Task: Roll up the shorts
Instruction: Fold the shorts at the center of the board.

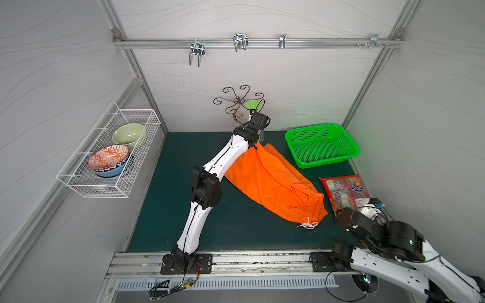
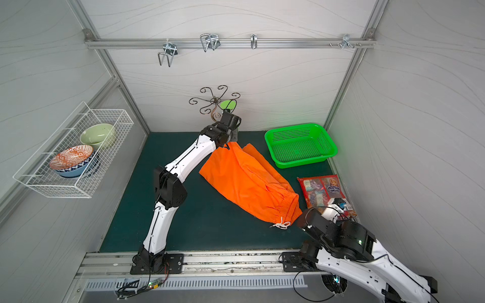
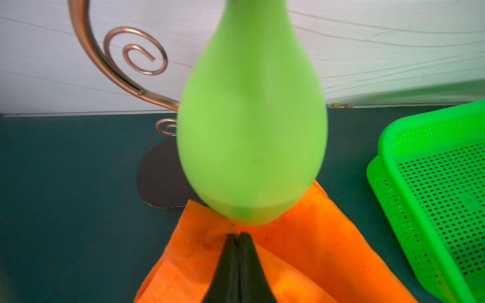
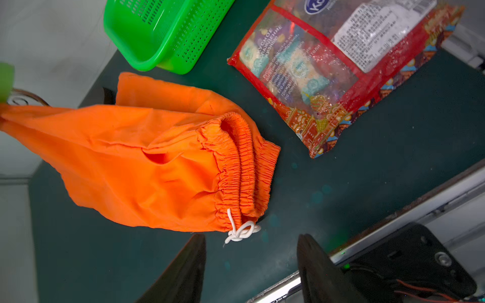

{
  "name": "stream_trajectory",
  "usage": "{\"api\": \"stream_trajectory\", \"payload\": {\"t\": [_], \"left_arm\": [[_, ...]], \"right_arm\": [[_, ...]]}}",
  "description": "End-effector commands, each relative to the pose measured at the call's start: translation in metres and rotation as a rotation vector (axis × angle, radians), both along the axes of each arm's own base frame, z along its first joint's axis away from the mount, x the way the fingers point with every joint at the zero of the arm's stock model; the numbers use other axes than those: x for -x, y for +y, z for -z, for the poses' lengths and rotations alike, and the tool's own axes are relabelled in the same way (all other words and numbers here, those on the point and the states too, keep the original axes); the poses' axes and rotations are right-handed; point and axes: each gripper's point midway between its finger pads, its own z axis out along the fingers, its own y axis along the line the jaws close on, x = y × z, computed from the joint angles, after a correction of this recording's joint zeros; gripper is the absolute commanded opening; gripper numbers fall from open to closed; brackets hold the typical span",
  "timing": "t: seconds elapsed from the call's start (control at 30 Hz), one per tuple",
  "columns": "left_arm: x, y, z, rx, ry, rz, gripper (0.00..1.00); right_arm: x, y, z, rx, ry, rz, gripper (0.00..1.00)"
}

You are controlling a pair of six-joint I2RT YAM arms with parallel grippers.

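Observation:
The bright orange shorts [image 1: 273, 183] [image 2: 249, 181] lie folded lengthwise across the green mat. Their gathered waistband [image 4: 244, 162] and white drawstring [image 4: 241, 232] point to the front right. The far leg end is lifted off the mat, and my left gripper [image 3: 238, 234] [image 1: 258, 143] is shut on that cloth, which pulls to a point there. My right gripper [image 4: 252, 241] [image 1: 339, 216] stands open high above the mat, to the right of the drawstring knot, with nothing between its fingers. It touches nothing.
A green upturned goblet hangs close before the left wrist camera, by a copper scroll stand [image 1: 237, 102]. A green perforated basket [image 1: 321, 144] stands at the back right, a red snack packet [image 1: 343, 192] beside the waistband. A wire basket [image 1: 110, 189] holds bowls on the left wall.

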Motion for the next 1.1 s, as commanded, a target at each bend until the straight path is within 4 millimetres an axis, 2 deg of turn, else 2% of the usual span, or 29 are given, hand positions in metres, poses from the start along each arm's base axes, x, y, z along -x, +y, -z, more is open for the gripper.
{"api": "stream_trajectory", "payload": {"t": [0.0,0.07,0.2,0.23,0.33,0.4,0.53,0.6,0.7,0.83,1.07], "left_arm": [[-0.007,-0.021,-0.016,0.083,-0.045,0.052,0.22],[-0.003,-0.024,-0.022,0.101,-0.045,0.072,0.33],[0.008,-0.022,-0.048,0.125,-0.068,0.093,0.68],[0.012,-0.021,-0.056,0.132,-0.075,0.102,0.74],[0.034,-0.018,-0.073,0.162,-0.063,0.144,0.77],[0.054,-0.010,-0.074,0.169,-0.030,0.151,0.74],[0.102,0.009,-0.043,0.217,0.051,0.150,0.70],[0.122,0.014,-0.012,0.244,0.108,0.140,0.69],[0.142,0.026,0.024,0.255,0.181,0.088,0.67],[0.156,0.032,0.063,0.261,0.248,0.050,0.65],[0.157,0.036,0.114,0.259,0.291,-0.010,0.66]], "right_arm": [[-0.009,0.022,-0.001,0.055,-0.012,-0.117,0.63],[-0.014,0.032,0.000,0.072,-0.020,-0.166,0.65],[-0.020,0.045,0.002,0.083,0.010,-0.246,0.67],[-0.022,0.050,0.003,0.068,0.024,-0.260,0.68],[-0.027,0.076,0.016,-0.024,0.089,-0.373,0.65],[-0.030,0.090,0.026,-0.080,0.144,-0.436,0.60],[-0.035,0.107,0.042,-0.110,0.216,-0.527,0.55],[-0.040,0.113,0.045,-0.104,0.225,-0.563,0.54],[-0.042,0.123,0.057,-0.114,0.277,-0.599,0.45],[-0.040,0.135,0.078,-0.166,0.333,-0.614,0.40],[-0.032,0.130,0.125,-0.119,0.467,-0.565,0.40]]}}
